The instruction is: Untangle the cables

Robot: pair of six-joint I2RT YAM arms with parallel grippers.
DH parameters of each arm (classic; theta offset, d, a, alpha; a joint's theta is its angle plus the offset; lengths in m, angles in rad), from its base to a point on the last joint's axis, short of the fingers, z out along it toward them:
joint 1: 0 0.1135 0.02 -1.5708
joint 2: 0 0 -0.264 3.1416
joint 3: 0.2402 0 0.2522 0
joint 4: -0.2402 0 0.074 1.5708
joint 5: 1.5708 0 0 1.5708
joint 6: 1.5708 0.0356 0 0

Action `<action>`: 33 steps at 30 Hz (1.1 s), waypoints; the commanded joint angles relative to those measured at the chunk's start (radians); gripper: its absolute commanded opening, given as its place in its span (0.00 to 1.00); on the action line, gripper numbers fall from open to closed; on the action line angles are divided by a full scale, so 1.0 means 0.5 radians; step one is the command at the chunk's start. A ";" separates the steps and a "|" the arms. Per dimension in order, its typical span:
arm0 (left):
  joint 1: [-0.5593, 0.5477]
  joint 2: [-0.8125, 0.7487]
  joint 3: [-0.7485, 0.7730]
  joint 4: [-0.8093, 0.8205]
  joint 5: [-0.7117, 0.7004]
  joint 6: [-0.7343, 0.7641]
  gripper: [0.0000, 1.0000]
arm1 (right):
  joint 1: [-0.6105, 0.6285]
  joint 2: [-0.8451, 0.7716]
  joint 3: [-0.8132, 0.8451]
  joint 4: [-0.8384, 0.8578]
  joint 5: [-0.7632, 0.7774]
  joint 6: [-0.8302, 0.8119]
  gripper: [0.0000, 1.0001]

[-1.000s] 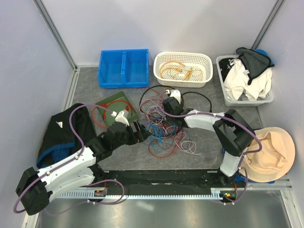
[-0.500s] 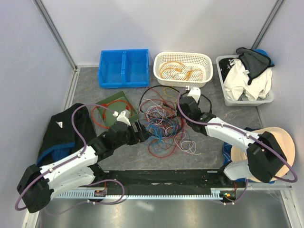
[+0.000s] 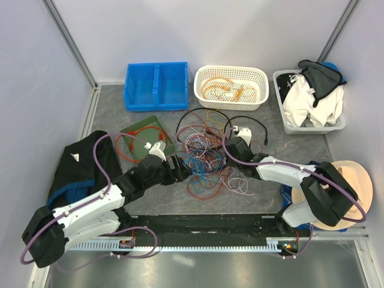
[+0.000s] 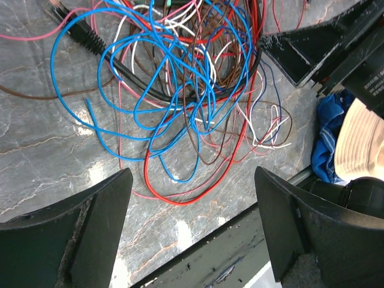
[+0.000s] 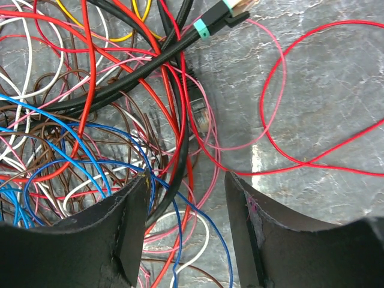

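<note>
Table (image 5: 336,90): cables (image 5: 120,120) beneath right claw (image 5: 185,180) (parted).

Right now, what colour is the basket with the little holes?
The basket is white; the top external view shows it best.

A blue bin (image 3: 155,103), a white basket (image 3: 231,103) and a grey tub (image 3: 300,128) stand side by side.

The cables (image 3: 207,153) under me ran red, blue, brown, pink, white, yellow and black — one black lead (image 5: 174,45) wore teal bands near its plug. The tabletop (image 3: 240,207) was grey, veined pale like marble. My left gripper (image 4: 192,240) and right gripper (image 5: 186,234) were both black. Behind sat a blue bin (image 3: 156,103), a white lattice basket (image 3: 231,103) — and a grey tub (image 3: 141,124).
</note>
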 commanded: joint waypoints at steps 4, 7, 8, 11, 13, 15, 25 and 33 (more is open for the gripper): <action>-0.010 -0.080 -0.057 0.072 -0.001 -0.035 0.89 | 0.102 -0.092 0.048 0.012 0.002 0.012 0.57; -0.010 -0.052 -0.057 0.075 0.008 -0.042 0.89 | 0.204 -0.202 -0.007 -0.061 0.032 0.024 0.56; -0.010 -0.043 -0.051 0.075 0.018 -0.042 0.89 | 0.234 -0.243 -0.025 -0.074 0.084 0.031 0.56; -0.010 0.000 -0.045 0.096 0.030 -0.042 0.89 | 0.302 -0.362 -0.081 -0.144 0.161 0.077 0.57; -0.010 0.040 -0.048 0.112 0.042 -0.054 0.89 | 0.302 -0.408 -0.096 -0.199 0.213 0.098 0.58; -0.010 0.067 -0.051 0.130 0.048 -0.060 0.89 | 0.299 -0.427 -0.096 -0.230 0.296 0.107 0.59; -0.010 0.083 -0.073 0.133 0.113 -0.078 0.89 | -0.207 -0.191 -0.127 -0.127 0.204 0.141 0.64; -0.010 0.031 -0.100 0.133 0.119 -0.082 0.89 | -0.308 0.128 0.023 0.033 0.180 0.074 0.64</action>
